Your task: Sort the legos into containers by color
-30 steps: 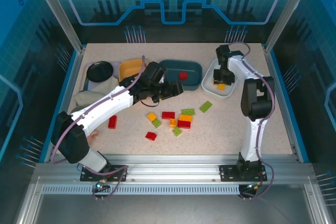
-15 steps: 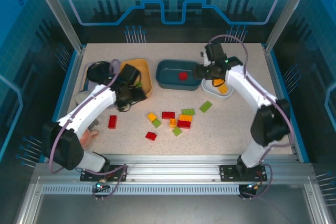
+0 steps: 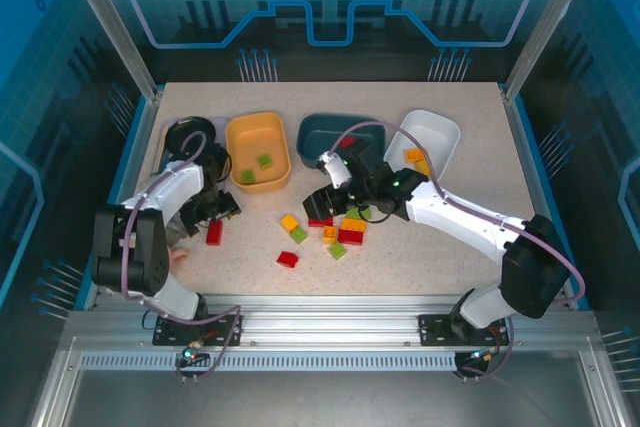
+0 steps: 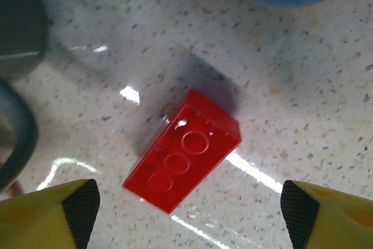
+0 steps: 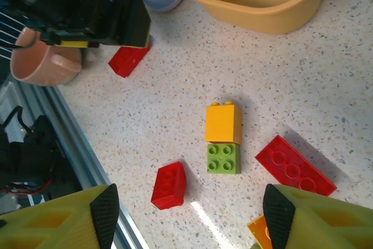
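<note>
My left gripper [image 3: 214, 211] hangs open just above a lone red brick [image 3: 213, 232] at the table's left. That red brick [image 4: 183, 150] lies flat between the open fingers [image 4: 78, 203], untouched. My right gripper [image 3: 322, 207] is open and empty over the loose pile: a yellow brick [image 5: 223, 122], a green one [image 5: 222, 158], a small red one [image 5: 169, 186] and a flat red one [image 5: 294, 164]. The yellow-orange tub [image 3: 240, 137] holds two green bricks [image 3: 264, 160]. A red brick [image 3: 347, 143] sits in the teal tub [image 3: 318, 135]. Orange bricks [image 3: 413, 156] lie in the white tub [image 3: 440, 132].
A black round bowl [image 3: 190, 135] stands at the back left. A pink mug [image 5: 44, 62] sits near the left arm by the front rail. More red, orange and green bricks [image 3: 352, 229] lie under the right arm.
The left arm pulled back from the yellow-orange tub to the lone red brick. The right arm swung from the white tub down to the brick pile.
</note>
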Controlling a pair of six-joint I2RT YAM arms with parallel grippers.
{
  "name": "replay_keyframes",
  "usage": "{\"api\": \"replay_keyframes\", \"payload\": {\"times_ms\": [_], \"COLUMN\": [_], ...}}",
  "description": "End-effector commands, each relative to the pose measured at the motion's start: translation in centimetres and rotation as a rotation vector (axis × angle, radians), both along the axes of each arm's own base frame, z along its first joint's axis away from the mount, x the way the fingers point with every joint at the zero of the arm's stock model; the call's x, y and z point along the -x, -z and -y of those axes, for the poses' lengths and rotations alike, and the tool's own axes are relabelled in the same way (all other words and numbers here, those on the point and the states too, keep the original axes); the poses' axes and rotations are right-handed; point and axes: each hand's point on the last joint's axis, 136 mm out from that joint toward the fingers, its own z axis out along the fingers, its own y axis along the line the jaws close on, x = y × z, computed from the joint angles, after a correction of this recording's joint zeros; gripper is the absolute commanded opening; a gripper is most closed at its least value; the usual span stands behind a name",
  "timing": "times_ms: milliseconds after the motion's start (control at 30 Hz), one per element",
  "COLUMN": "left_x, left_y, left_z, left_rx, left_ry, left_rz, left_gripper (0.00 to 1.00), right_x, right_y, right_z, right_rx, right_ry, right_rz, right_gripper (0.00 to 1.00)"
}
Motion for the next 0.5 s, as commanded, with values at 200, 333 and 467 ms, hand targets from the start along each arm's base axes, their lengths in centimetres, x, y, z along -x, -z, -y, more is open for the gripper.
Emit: {"api": "replay_keyframes", "payload": {"times_ms": [200,333,467], "left_x": [-0.1,0.1,-0.2], "left_y": [3.4,3.8,3.5], "left_z": [0.8,1.7,3.2], "left_rx": [0.061,0.114,0.169], "left_ry": [0.080,0.073,0.073], "left_rz": [-0.001,0.011,0.049], "left_gripper": [0.81,0.71,0.55], "right_x": [0.0,0.1,0.0], "right_y": [-0.9,-0.8,-0.5], "right_z": [-0.6,-0.5,-0.3], "right_rx": [-0.036,-0.035,-0.027], "right_ry": [-0.001,0.007,0.018], "right_rz": [-0.003,-0.009,-0.014], "right_gripper": [0.70,0.70,0.70]}}
